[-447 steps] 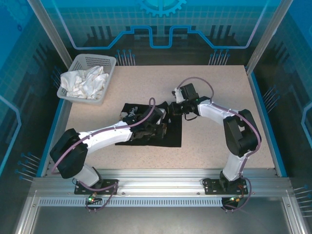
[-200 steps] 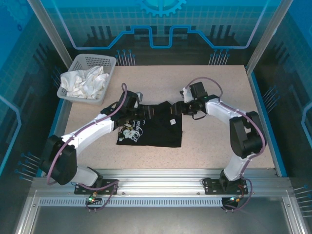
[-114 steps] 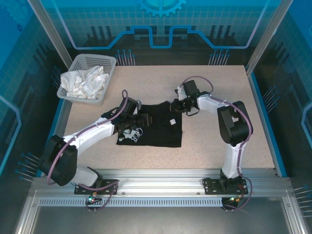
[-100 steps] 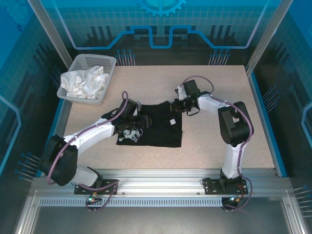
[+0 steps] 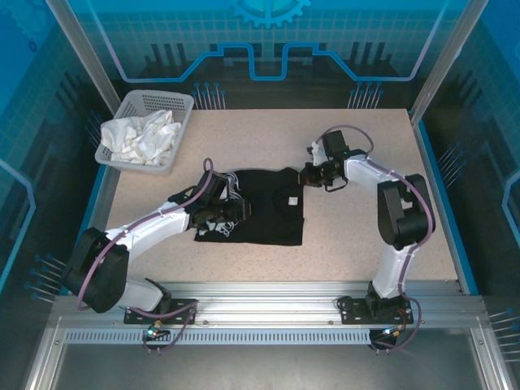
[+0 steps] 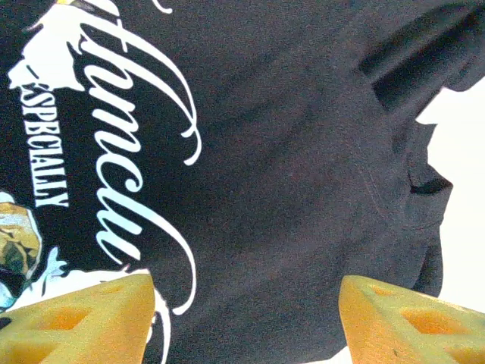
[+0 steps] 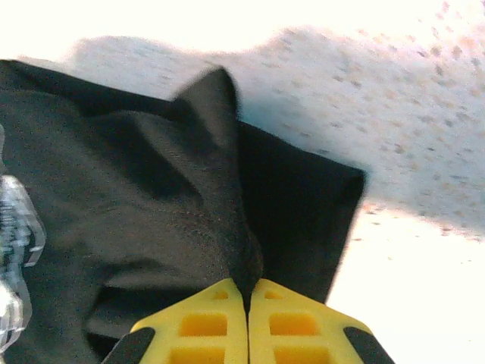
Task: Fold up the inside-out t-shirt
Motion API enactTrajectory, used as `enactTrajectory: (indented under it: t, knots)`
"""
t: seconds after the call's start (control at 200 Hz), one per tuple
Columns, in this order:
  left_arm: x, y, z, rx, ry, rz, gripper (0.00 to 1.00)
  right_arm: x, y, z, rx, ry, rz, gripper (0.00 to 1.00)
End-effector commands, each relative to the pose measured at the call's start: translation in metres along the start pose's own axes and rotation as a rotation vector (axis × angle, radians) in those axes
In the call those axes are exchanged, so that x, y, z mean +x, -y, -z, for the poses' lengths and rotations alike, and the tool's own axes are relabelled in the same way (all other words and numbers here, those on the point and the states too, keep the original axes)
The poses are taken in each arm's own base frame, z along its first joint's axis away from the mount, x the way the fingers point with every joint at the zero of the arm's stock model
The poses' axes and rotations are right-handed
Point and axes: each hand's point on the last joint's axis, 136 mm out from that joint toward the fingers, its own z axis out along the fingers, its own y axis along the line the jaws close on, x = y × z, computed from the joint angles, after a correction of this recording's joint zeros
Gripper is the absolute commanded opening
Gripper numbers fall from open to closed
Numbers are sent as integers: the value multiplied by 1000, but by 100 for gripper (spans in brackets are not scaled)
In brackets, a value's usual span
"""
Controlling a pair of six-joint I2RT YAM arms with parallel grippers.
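Top view: the black t-shirt (image 5: 264,213) is lying flat on the bench (image 5: 357,236), a little toward 9 o'clock from the bench centre, roughly squared, with its lettered side facing up at the 9 o'clock edge. A small white label (image 5: 292,201) is showing on the cloth toward 3 o'clock. The left tool (image 5: 234,213) is hovering over the shirt's 9 o'clock portion, just beside the white-and-yellow print (image 5: 218,226). In the left wrist view, the left tool (image 6: 244,322) is standing spread, its two yellow fingers (image 6: 83,318) well apart with printed black cloth lying between and below them; whether the fingers are touching the cloth cannot be told. The right tool (image 5: 312,174) is sitting at the shirt's 2 o'clock corner. In the right wrist view, the right tool (image 7: 248,292) is pressed together, and a ridge of the black cloth is running into the seam between its fingertips, so it is pinching the shirt's edge there. The speckled bench is showing beyond that corner. A grey basket (image 5: 183,122) is sitting at the bench's 10 o'clock corner, well apart from the shirt, with a crumpled white cloth (image 5: 140,136) inside it.
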Motion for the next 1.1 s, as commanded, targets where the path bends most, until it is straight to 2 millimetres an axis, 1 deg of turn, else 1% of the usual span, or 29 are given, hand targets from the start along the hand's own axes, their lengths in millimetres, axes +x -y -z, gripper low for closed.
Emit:
enactTrajectory:
  t: [0.0, 0.09, 0.185, 0.255, 0.29, 0.325, 0.395, 0.445, 0.495, 0.56, 0.665, 0.7, 0.715, 0.725, 0.745, 0.79, 0.86, 0.945, 1.015, 1.096]
  knots:
    - [1, 7, 3, 27, -4, -44, 67, 1, 27, -7, 74, -46, -24, 11]
    - [-2, 4, 5, 4, 10, -50, 67, -3, 34, -11, 99, -55, -27, 17]
    - [-7, -2, 8, -43, 26, -56, 70, -8, 33, -5, 117, -39, -25, 23]
    - [-12, -8, 11, -85, 45, -61, 73, -8, 32, 5, 134, -26, -11, 33]
    - [-15, -10, 11, -101, 55, -62, 75, -7, 30, 11, 140, -16, 0, 36]
    - [-19, -12, 12, -113, 65, -63, 76, -5, 28, 19, 146, 0, 8, 39]
    - [-28, -15, 12, -122, 82, -55, 79, 2, 18, 36, 139, 33, 35, 41]
    - [-36, -18, 10, -129, 86, -38, 79, 13, 8, 44, 126, 40, 58, 43]
    - [-44, -19, 7, -128, 87, -22, 79, 30, -5, 50, 106, 37, 80, 43]
    - [-58, -24, 2, -134, 91, 1, 79, 61, -23, 50, 64, 4, 95, 43]
    - [-84, -32, -5, -128, 98, 44, 79, 111, -58, 42, -33, -50, 91, 44]
    - [-92, -34, -8, -119, 102, 57, 79, 125, -67, 38, -57, -66, 82, 44]
    - [-95, -35, -10, -113, 102, 61, 79, 128, -73, 37, -69, -66, 83, 44]
    - [-98, -36, -11, -112, 101, 66, 79, 136, -72, 34, -68, -81, 77, 44]
    - [-102, -36, -13, -103, 100, 72, 79, 145, -74, 30, -72, -93, 75, 44]
    - [-110, -36, -20, -80, 91, 69, 79, 157, -79, 25, -75, -102, 70, 44]
    - [-119, -39, -35, -71, 62, 67, 79, 168, -77, 18, -62, -104, 56, 44]
    - [-121, -51, -53, -73, 0, 98, 79, 172, -63, 9, -15, -105, 30, 44]
    - [-116, -65, -64, -69, -46, 138, 78, 169, -50, 3, 33, -112, 13, 44]
    - [-106, -77, -65, -82, -69, 159, 78, 159, -35, -5, 82, -122, -15, 44]
